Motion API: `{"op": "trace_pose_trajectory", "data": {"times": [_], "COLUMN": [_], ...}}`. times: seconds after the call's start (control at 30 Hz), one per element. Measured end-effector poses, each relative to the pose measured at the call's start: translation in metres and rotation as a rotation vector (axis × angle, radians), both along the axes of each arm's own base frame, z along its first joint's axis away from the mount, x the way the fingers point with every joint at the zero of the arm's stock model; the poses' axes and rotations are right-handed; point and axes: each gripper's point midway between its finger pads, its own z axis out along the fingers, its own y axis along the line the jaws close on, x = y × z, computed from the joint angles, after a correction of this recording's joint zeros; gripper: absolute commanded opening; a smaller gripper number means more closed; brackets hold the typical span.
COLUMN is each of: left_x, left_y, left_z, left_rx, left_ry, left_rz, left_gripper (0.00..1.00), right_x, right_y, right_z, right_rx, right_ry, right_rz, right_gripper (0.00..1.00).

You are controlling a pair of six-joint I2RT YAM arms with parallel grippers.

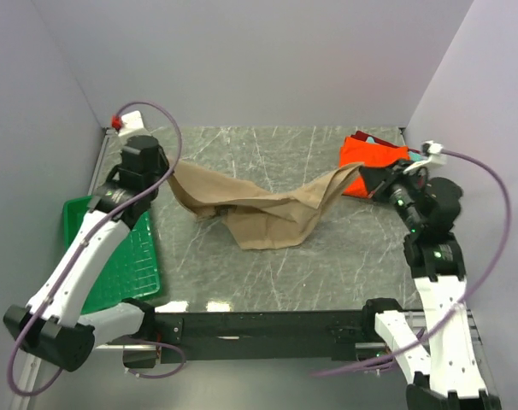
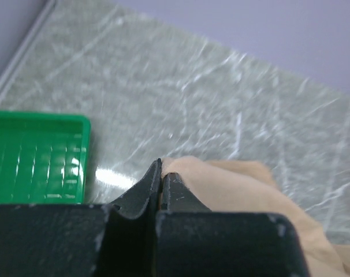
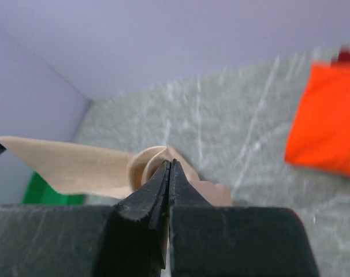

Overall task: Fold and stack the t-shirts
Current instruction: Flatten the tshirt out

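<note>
Above the grey marble-patterned table, a large tan cloth t-shirt is held up by two edges.

At the left lies a green ribbed plastic tray. Beside it, the left gripper is pinched tight on one edge of the shirt. The sagging middle of the shirt seems to rest on the table. The right gripper is clamped on the opposite edge, probably to spread the cloth flat for folding. At the far right, a bright orange folded t-shirt waits, likely as the base of the stack.
</note>
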Motion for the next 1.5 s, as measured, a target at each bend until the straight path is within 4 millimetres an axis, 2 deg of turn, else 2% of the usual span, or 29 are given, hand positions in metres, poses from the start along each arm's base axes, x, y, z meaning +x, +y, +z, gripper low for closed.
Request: {"op": "trace_pose_trajectory", "data": {"times": [0.1,0.23,0.43,0.57,0.67,0.77,0.83,0.9,0.97,1.03,1.07,1.1,1.17,1.23,1.3,1.4,1.5], "left_x": [-0.01,-0.043,-0.102,-0.134,-0.142,-0.131,-0.113,-0.085,-0.048,-0.018,-0.002,0.012,0.026,0.028,0.025,0.011,-0.013], "left_y": [0.004,0.016,0.036,0.046,0.044,0.034,0.027,0.017,0.004,-0.005,-0.01,-0.012,-0.014,-0.013,-0.013,-0.012,-0.007], "left_z": [0.045,0.103,0.175,0.214,0.224,0.221,0.211,0.191,0.161,0.129,0.109,0.089,0.06,0.048,0.053,0.076,0.108], "left_rx": [-0.022,-0.061,-0.126,-0.168,-0.178,-0.17,-0.152,-0.124,-0.085,-0.055,-0.041,-0.031,-0.02,-0.018,-0.025,-0.045,-0.071], "left_ry": [-0.099,-0.241,-0.436,-0.551,-0.586,-0.573,-0.537,-0.47,-0.374,-0.278,-0.222,-0.167,-0.086,-0.051,-0.063,-0.129,-0.225], "left_rz": [-0.009,-0.018,-0.027,-0.042,-0.069,-0.102,-0.111,-0.113,-0.117,-0.121,-0.127,-0.129,-0.135,-0.139,-0.145,-0.16,-0.17], "left_gripper": [0.0,0.0,0.0,0.0,0.0,0.0,0.0,0.0,0.0,0.0,0.0,0.0,0.0,0.0,0.0,0.0,0.0], "right_x": [-0.021,-0.065,-0.153,-0.199,-0.211,-0.196,-0.161,-0.112,-0.05,0.003,0.02,0.047,0.076,0.088,0.088,0.073,0.045], "right_y": [-0.002,-0.007,-0.012,-0.013,-0.012,-0.011,-0.009,-0.009,-0.01,-0.012,-0.013,-0.015,-0.016,-0.017,-0.017,-0.018,-0.018], "right_z": [0.053,0.123,0.217,0.258,0.272,0.278,0.274,0.26,0.227,0.19,0.177,0.154,0.12,0.1,0.097,0.121,0.159], "right_rx": [-0.004,-0.015,-0.027,-0.028,-0.028,-0.03,-0.033,-0.036,-0.042,-0.051,-0.056,-0.064,-0.075,-0.083,-0.084,-0.081,-0.075], "right_ry": [-0.118,-0.291,-0.576,-0.717,-0.762,-0.756,-0.707,-0.626,-0.485,-0.348,-0.304,-0.227,-0.122,-0.053,-0.04,-0.101,-0.207], "right_rz": [-0.012,-0.035,-0.059,-0.064,-0.061,-0.052,-0.044,-0.045,-0.053,-0.064,-0.068,-0.076,-0.082,-0.085,-0.086,-0.088,-0.092], "right_gripper": [0.0,0.0,0.0,0.0,0.0,0.0,0.0,0.0,0.0,0.0,0.0,0.0,0.0,0.0,0.0,0.0,0.0]}}
